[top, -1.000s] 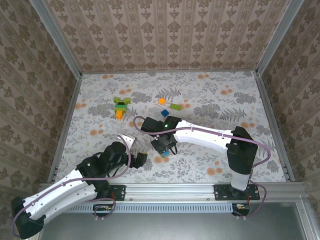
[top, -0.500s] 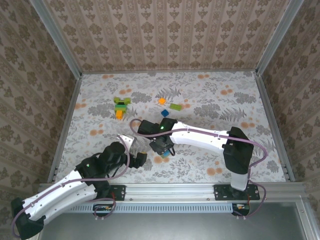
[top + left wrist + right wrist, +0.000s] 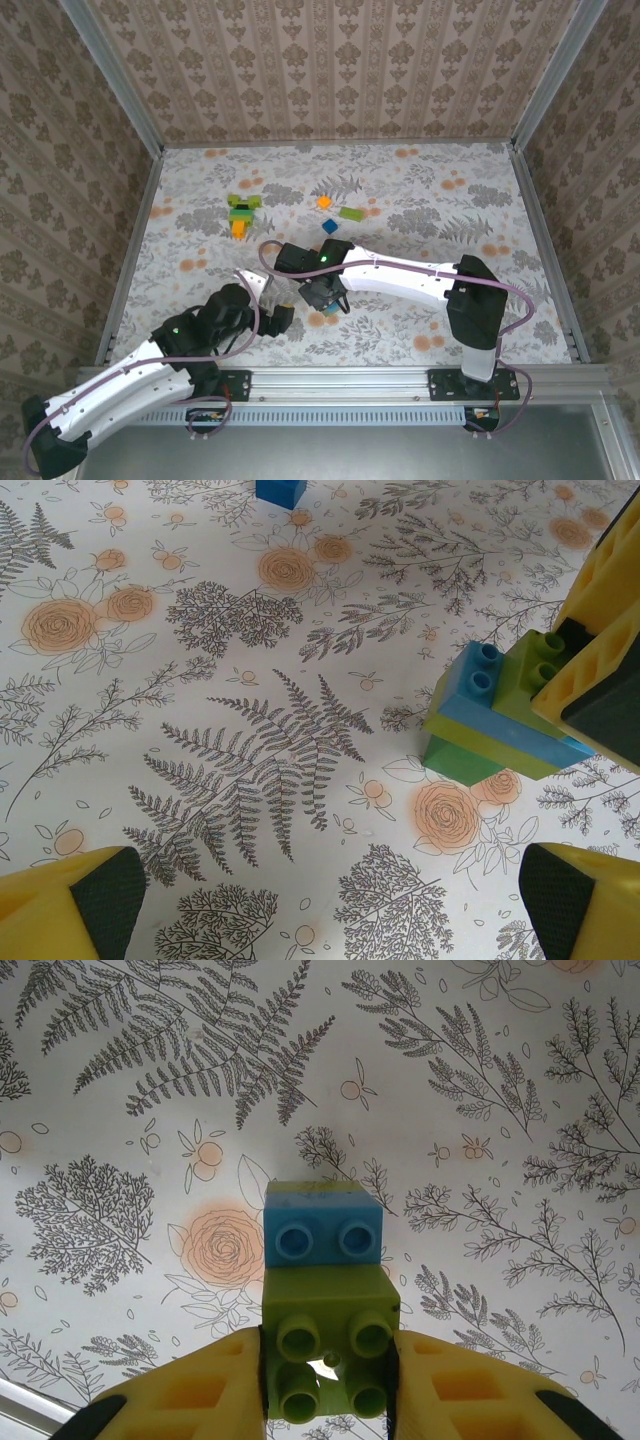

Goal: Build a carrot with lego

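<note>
The right pincer [image 3: 325,1365] is clamped on a small stack of lego bricks [image 3: 323,1295]. Its yellow fingers [image 3: 200,1400] press both sides of the stack's lime-green four-stud brick at the bottom centre of the right wrist view, jaws narrowly apart. A blue two-stud brick [image 3: 322,1235] is joined on just above it in the frame.

In the left wrist view the same stack [image 3: 495,725] sits at the right edge — blue over lime layers, with a darker green base low at the floral-patterned bench [image 3: 250,730]. Whether it touches the surface I cannot tell. The left pincer [image 3: 325,905] stands wide apart and holds nothing, its dark-padded tips in the two lower corners.

The carrot [image 3: 241,214] lies in the upper left of the overhead view, well apart from both pincers. It has lime and dark green bricks as a crossbar, and an orange-yellow brick as the tip on its lower side. To its right lie a loose orange brick [image 3: 324,202], a lime flat brick [image 3: 351,213] and a loose blue brick [image 3: 329,227].
</note>
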Motion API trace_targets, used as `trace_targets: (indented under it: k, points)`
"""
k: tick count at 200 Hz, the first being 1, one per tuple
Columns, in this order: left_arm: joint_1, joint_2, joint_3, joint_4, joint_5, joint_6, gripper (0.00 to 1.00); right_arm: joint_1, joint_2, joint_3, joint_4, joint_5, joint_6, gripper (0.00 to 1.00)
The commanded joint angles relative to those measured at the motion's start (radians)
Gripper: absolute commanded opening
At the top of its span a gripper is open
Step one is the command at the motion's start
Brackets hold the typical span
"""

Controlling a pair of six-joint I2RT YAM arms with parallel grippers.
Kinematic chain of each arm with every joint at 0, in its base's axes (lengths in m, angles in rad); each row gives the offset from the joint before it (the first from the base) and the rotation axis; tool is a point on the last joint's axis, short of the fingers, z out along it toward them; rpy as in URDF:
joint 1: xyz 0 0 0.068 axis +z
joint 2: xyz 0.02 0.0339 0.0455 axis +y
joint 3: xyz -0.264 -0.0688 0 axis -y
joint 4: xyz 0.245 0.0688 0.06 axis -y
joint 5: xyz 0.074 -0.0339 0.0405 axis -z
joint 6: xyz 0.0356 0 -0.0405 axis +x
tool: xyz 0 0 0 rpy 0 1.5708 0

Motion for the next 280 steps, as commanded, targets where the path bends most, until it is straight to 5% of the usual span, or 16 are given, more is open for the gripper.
trace_targets:
  k: [1,96,154,280]
  points:
    - [-0.007,-0.01,-0.012,0.013,0.005,0.018,0.99,0.002,0.27,-0.208,0.013,-0.173,0.011,0.3]
    - [-0.007,0.001,-0.011,0.013,0.002,0.02,0.99,0.004,0.045,-0.072,-0.076,-0.074,-0.17,0.32]
    - [-0.007,0.001,-0.01,0.011,-0.004,0.017,0.99,0.002,0.054,-0.014,-0.131,-0.002,-0.318,0.39]
    - [-0.007,0.013,-0.007,0.012,-0.005,0.017,0.99,0.002,-0.052,0.02,-0.109,-0.075,-0.31,0.5]
